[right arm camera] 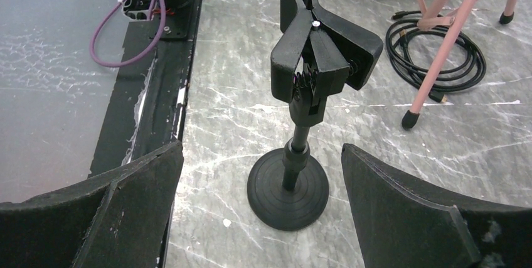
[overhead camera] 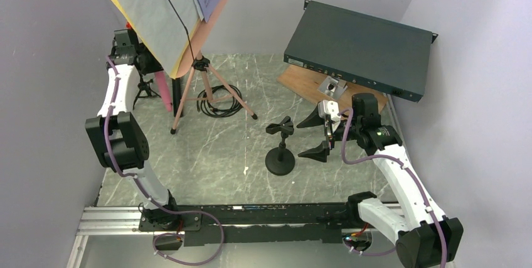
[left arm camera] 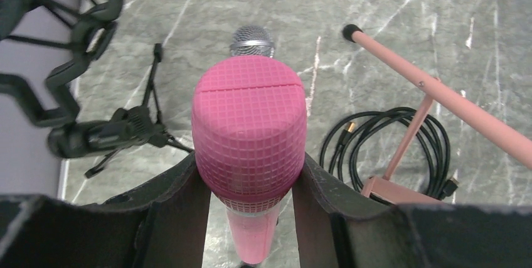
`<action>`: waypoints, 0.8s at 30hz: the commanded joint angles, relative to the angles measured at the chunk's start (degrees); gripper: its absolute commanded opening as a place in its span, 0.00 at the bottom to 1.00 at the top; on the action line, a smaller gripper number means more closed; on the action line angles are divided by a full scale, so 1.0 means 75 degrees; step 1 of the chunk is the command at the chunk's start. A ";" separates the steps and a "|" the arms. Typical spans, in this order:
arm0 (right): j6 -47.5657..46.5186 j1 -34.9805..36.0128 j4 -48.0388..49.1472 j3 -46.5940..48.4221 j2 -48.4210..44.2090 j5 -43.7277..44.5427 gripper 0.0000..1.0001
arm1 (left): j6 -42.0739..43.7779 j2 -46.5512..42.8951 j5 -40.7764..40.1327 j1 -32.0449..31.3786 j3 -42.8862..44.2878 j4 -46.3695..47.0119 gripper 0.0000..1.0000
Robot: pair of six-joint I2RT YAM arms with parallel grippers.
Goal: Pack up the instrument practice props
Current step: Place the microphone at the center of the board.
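My left gripper (left arm camera: 250, 196) is shut on the pink microphone (left arm camera: 250, 130), its fingers (left arm camera: 179, 208) pressed to both sides of the mesh head. Beyond it lies a microphone with a silver grille (left arm camera: 251, 41). In the top view this gripper (overhead camera: 135, 54) sits at the far left, behind the music desk (overhead camera: 157, 10) with white and yellow pages on pink tripod legs (overhead camera: 213, 89). A small black tripod mic holder (left arm camera: 119, 133) stands at the left. My right gripper (overhead camera: 313, 135) is open, facing the round-based black mic holder (right arm camera: 301, 130), which stands apart from its fingers.
A coiled black cable (overhead camera: 219, 100) lies under the pink tripod. The dark teal rack box (overhead camera: 361, 48) rests tilted on a brown wooden board (overhead camera: 301, 83) at the back right. Grey walls close in on the left and right.
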 commanded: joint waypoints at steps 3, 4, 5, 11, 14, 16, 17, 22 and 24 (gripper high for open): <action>-0.0247 -0.0009 -0.0010 0.0004 -0.0064 -0.0381 0.99 | -0.0061 0.0585 0.1321 0.0036 0.0825 -0.0337 0.01; -0.0243 -0.0011 -0.0003 -0.0007 -0.0063 -0.0380 0.99 | -0.0096 0.0706 0.1428 0.0038 0.0900 -0.0412 0.01; -0.0243 -0.0006 0.0004 -0.0008 -0.0053 -0.0369 0.99 | -0.0121 0.0821 0.1524 0.0033 0.0956 -0.0458 0.01; -0.0219 -0.0006 0.0056 -0.0054 -0.0039 -0.0345 0.99 | -0.0267 0.1388 0.1963 -0.0045 0.1186 -0.0582 0.02; -0.0216 -0.0008 0.0067 -0.0061 -0.0027 -0.0348 0.99 | -0.0286 0.1604 0.2084 -0.0101 0.1272 -0.0615 0.02; -0.0218 -0.0003 0.0069 -0.0067 -0.0028 -0.0337 0.99 | -0.0292 0.1788 0.2143 -0.0134 0.1356 -0.0689 0.02; -0.0222 -0.0006 0.0066 -0.0067 -0.0028 -0.0331 0.99 | -0.0295 0.1875 0.2164 -0.0145 0.1409 -0.0728 0.03; -0.0219 -0.0014 0.0069 -0.0066 -0.0017 -0.0340 0.99 | -0.0296 0.2305 0.2246 -0.0216 0.1700 -0.0957 0.05; -0.0222 -0.0006 0.0066 -0.0067 -0.0016 -0.0344 0.99 | -0.0278 0.2494 0.2231 -0.0259 0.1874 -0.1089 0.06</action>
